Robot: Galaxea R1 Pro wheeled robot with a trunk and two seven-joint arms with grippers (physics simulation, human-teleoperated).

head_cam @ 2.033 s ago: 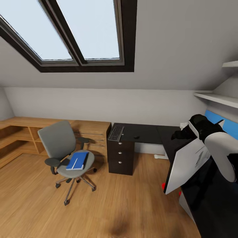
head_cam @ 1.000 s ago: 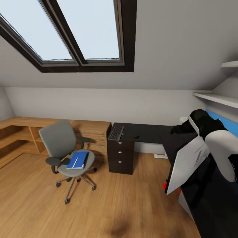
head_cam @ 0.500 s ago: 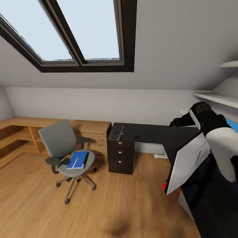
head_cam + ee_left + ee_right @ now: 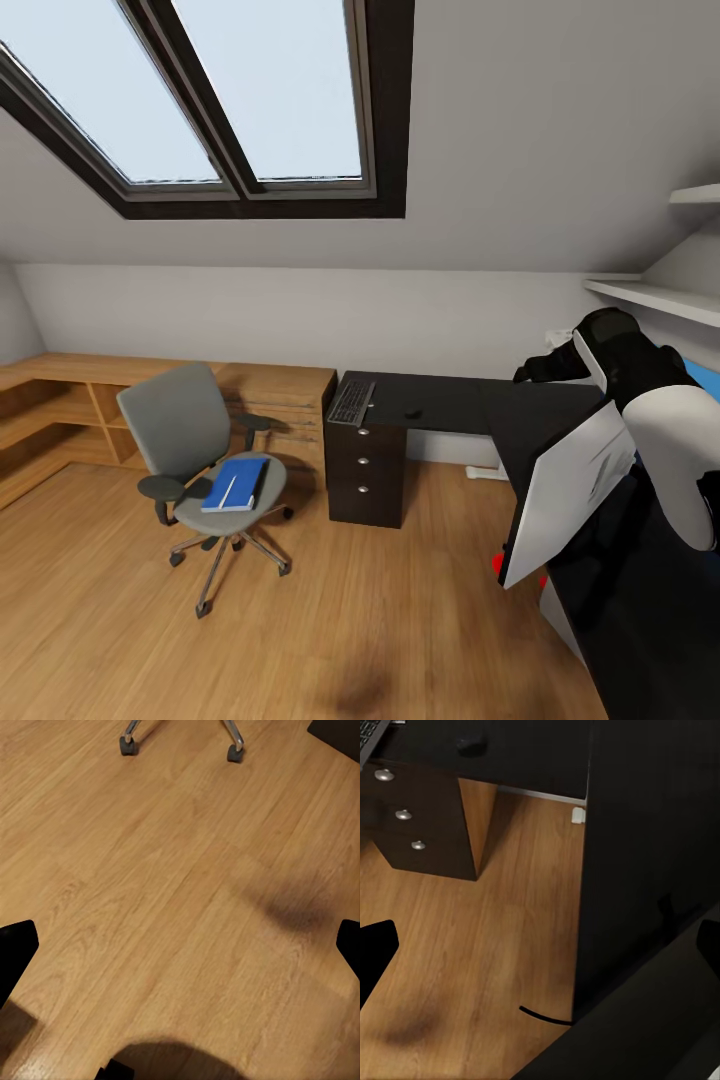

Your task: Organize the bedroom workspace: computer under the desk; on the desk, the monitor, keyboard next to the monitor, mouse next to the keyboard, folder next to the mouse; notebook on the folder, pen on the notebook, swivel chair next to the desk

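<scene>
Carrying nothing, the right arm is seen beside the black tabletop [image 4: 440, 400]; the right fingers are spread wide. Left fingers [image 4: 16, 952] are spread wide over bare floor, nothing held. Keyboard [image 4: 352, 402] and mouse [image 4: 413, 413] lie on the tabletop; the folder [image 4: 236, 485] rests on the swivel chair [image 4: 195, 460]. Risk judged: the tilted panel could clip the tabletop edge or slip.
</scene>
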